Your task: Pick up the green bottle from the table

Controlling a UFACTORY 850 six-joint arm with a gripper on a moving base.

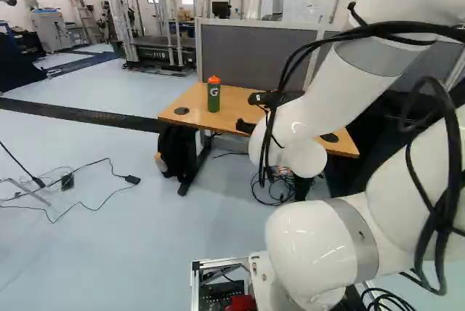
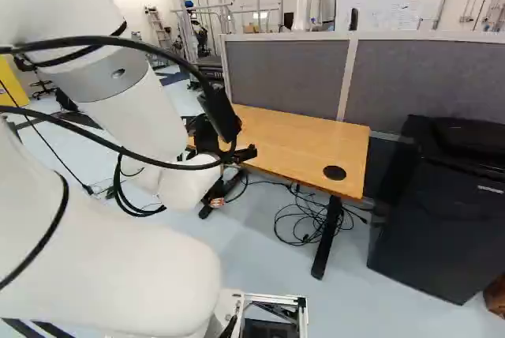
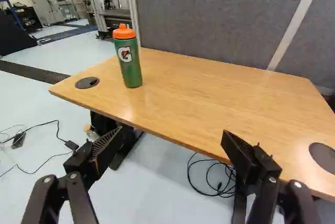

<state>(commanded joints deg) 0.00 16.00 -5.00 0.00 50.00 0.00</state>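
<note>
L/R base cams — shared table

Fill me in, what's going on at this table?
A white robot arm is out to pick up the green bottle, but nothing is gripped at this moment. The pincer is open, with nothing between its fingers. The bottle stands upright on the wooden table, orange lid on, beside a round black cap. It is ahead of the pincer and off to one side, untouched.
</note>
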